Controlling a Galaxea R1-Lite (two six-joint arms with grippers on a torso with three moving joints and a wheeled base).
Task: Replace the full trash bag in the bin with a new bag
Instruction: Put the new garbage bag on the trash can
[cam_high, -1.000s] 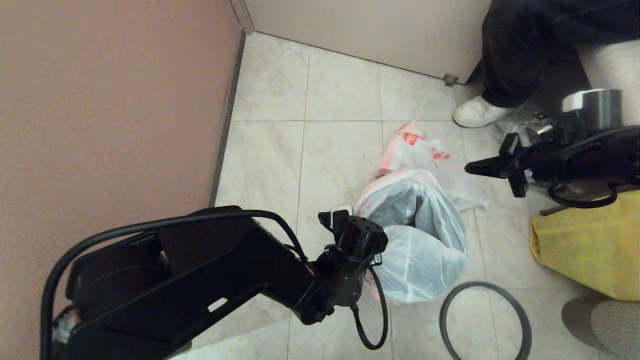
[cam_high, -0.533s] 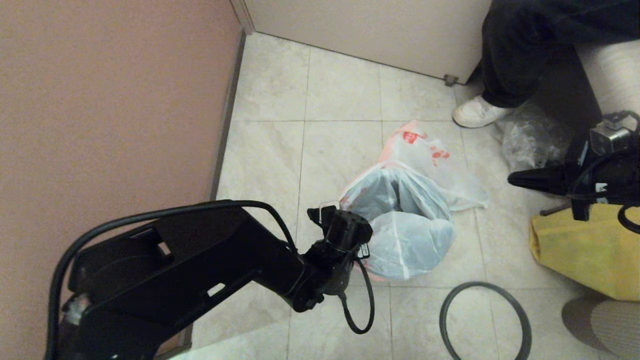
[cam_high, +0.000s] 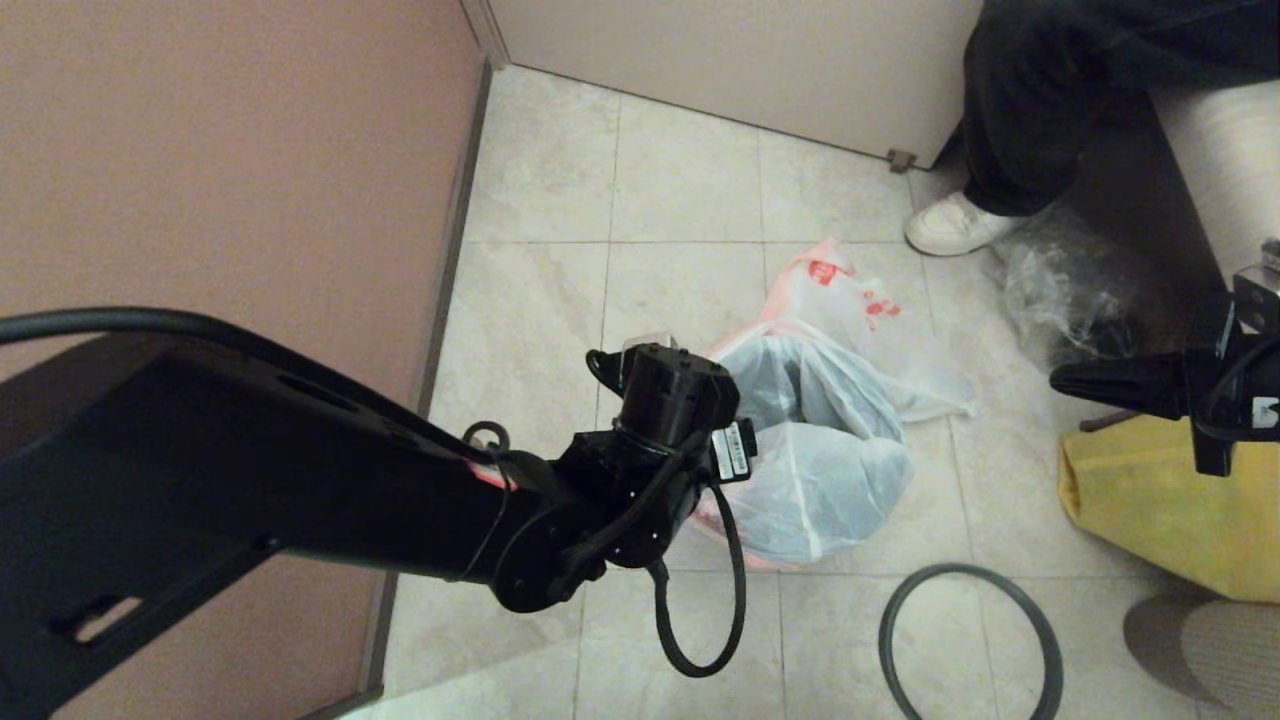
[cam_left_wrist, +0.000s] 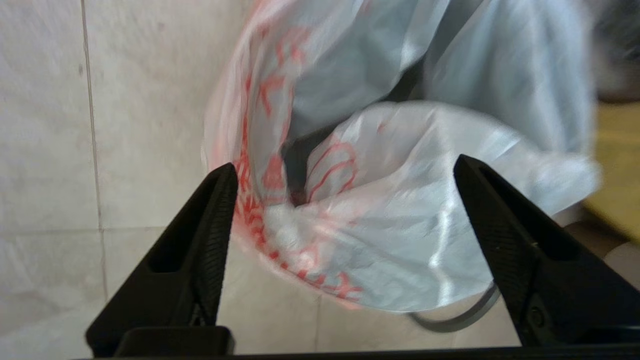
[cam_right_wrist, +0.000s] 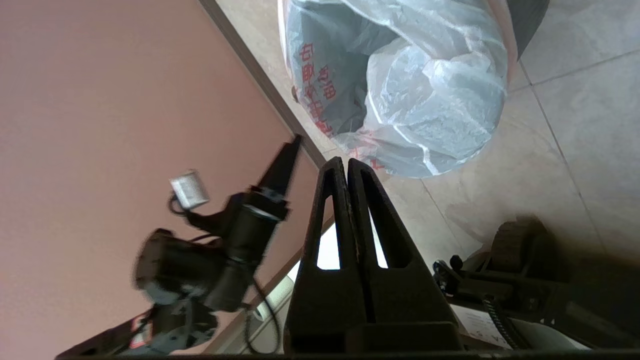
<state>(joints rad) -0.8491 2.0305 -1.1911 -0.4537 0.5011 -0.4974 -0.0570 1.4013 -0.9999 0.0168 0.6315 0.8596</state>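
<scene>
Tiled floor (cam_high: 680, 190) filled most of the head view, pink wall (cam_high: 220, 170) along its left side. Left arm reached in from lower left, big and dark, ending beside the new bag (cam_high: 820, 450). That bag, thin translucent white with a pink border and red printed characters, was draped over something dark and round, presumably the bin; the bin itself was hidden under the plastic. Bag mouth gaped open with a crumpled fold slumped across it. Yellow bag (cam_high: 1160, 500) sat at the right edge. Dark grey hoop (cam_high: 970, 640) lay flat on the floor, just in front of the draped bag, not on it. Clear bag with dark contents (cam_high: 1070, 285) sat near a white shoe (cam_high: 955, 225) at upper right. A flat, empty-looking bag (cam_high: 835, 290), white with red marks, lay on the floor right behind the new bag, touching it. Left tool (cam_left_wrist: 345, 200) had its fingers spread wide, bag's pink edge between them, nothing pinched. Right tool (cam_right_wrist: 347, 167) hung at the right over the yellow bag, fingers pressed together, empty, well apart from the new bag.
</scene>
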